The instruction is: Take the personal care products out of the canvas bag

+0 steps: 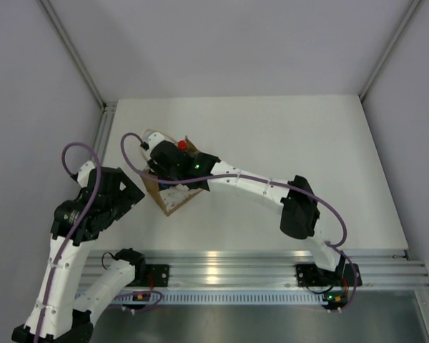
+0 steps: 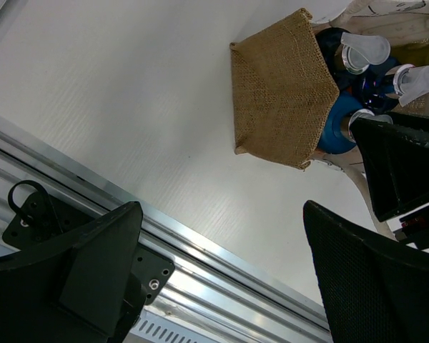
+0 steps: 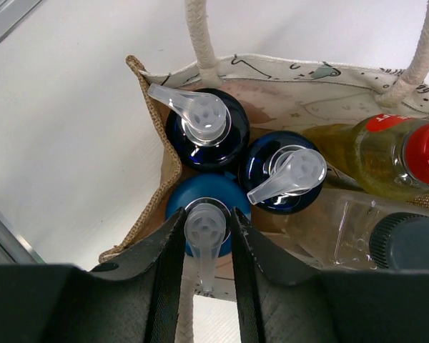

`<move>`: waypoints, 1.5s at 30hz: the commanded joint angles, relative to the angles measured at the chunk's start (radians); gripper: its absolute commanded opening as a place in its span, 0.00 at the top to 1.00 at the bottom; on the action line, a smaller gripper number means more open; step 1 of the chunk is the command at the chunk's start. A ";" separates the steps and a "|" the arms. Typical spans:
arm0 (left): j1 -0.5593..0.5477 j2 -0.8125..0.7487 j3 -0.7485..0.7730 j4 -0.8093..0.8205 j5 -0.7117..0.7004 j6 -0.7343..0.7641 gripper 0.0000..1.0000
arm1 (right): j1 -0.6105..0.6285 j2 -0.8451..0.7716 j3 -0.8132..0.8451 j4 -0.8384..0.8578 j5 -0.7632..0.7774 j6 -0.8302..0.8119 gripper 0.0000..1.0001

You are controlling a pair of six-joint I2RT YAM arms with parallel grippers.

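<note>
My right gripper point(image 3: 207, 214) is inside the canvas bag point(image 3: 151, 204), jaws narrow either side of the nearest pump bottle's point(image 3: 200, 190) clear head. I cannot tell whether they pinch it yet. The plastic looks rigid but slick, and a full bottle is probably heavy, so I'd grip under the collar. The soft bag may lift too. My left gripper point(image 2: 222, 286) hangs wide and empty. The white table point(image 1: 286, 143) is smooth and flat, with grey walls point(image 1: 214, 43) around it.

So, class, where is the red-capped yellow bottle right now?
In the right wrist view, the red-capped yellow bottle is inside the canvas bag at the right, just above the clear dark-capped bottle.
</note>
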 commanded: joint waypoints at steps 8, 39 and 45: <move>-0.001 -0.015 0.020 -0.067 -0.002 0.011 0.02 | 0.018 -0.064 -0.035 0.006 0.017 0.025 0.76; -0.001 -0.015 0.015 -0.066 -0.027 0.003 0.02 | 0.018 -0.157 0.105 0.004 0.081 -0.041 1.00; -0.001 -0.015 0.009 -0.066 -0.027 0.000 0.02 | 0.018 -0.186 0.131 0.003 0.092 -0.054 1.00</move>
